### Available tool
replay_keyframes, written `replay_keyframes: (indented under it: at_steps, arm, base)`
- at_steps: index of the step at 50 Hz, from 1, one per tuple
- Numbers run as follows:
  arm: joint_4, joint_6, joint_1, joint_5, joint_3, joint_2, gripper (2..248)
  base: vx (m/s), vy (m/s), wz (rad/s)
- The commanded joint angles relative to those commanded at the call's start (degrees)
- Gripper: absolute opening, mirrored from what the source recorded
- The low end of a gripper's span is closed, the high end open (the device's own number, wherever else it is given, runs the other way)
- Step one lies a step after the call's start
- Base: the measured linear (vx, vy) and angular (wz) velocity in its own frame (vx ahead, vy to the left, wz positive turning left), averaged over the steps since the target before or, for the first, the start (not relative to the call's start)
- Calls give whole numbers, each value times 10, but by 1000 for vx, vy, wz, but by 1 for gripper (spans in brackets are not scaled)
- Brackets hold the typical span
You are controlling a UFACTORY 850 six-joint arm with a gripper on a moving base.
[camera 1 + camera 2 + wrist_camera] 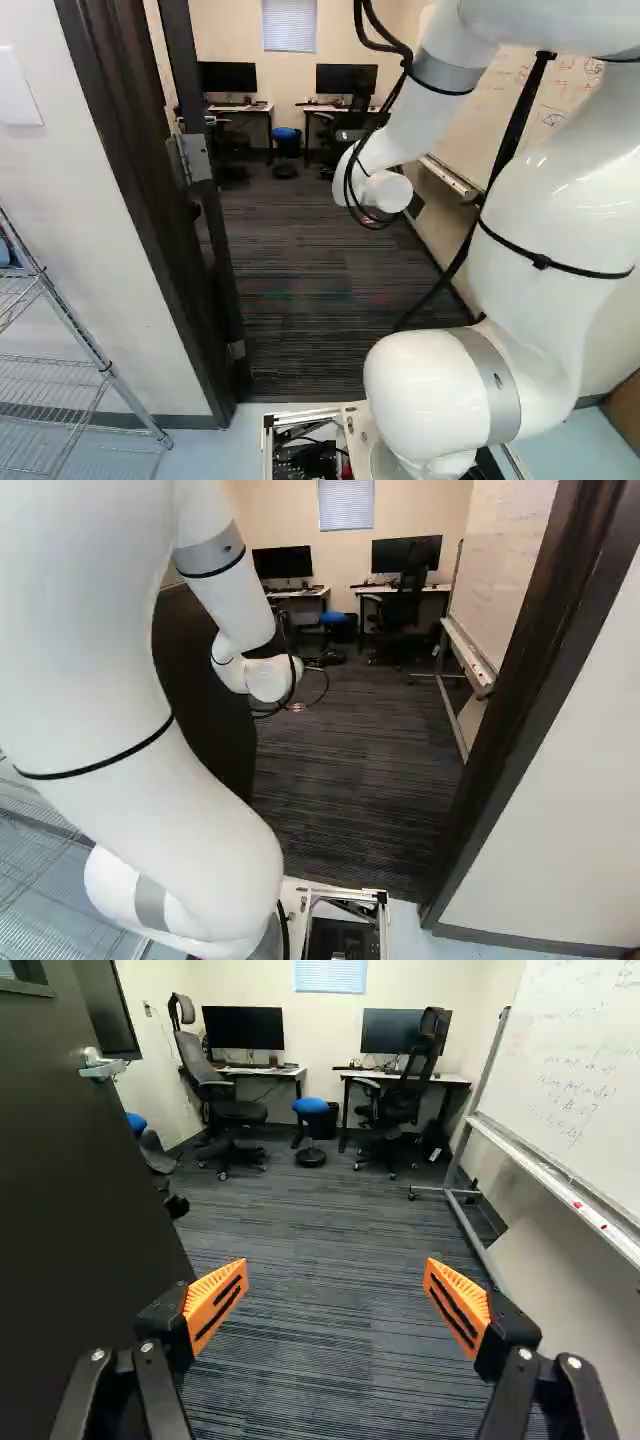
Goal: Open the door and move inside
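The dark door [75, 1220] stands swung open into the room, beside one finger of my gripper [335, 1305]. Its silver lever handle [102, 1065] is farther along the door, beyond that finger. My fingers are wide apart, with only carpet visible between them. Both base views hide the fingers behind the arm's wrist. In the left base view the door [215, 230] shows nearly edge-on at its hinge; in the right base view its dark face [205, 695] is partly behind my arm. The doorway's frame [520, 695] rises on the other side.
Carpet [300, 1260] stretches ahead to desks with monitors [243, 1028], office chairs [400, 1090] and a blue stool [310, 1107]. A whiteboard on a wheeled stand [570, 1070] lines the side opposite the door. A wire shelf [75, 350] stands outside, left of the door frame [135, 190].
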Motion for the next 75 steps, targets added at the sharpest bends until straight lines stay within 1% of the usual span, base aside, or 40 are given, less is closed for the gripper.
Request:
replay_keyframes:
  at_steps: [20,53,75]
  arm:
    - [5,0,4,5,50,35,247]
    - [17,0,14,18,174,122,247]
    - [23,0,19,24,232,162,247]
  base:
    - [0,0,0]
    - [0,0,0]
    - [0,0,0]
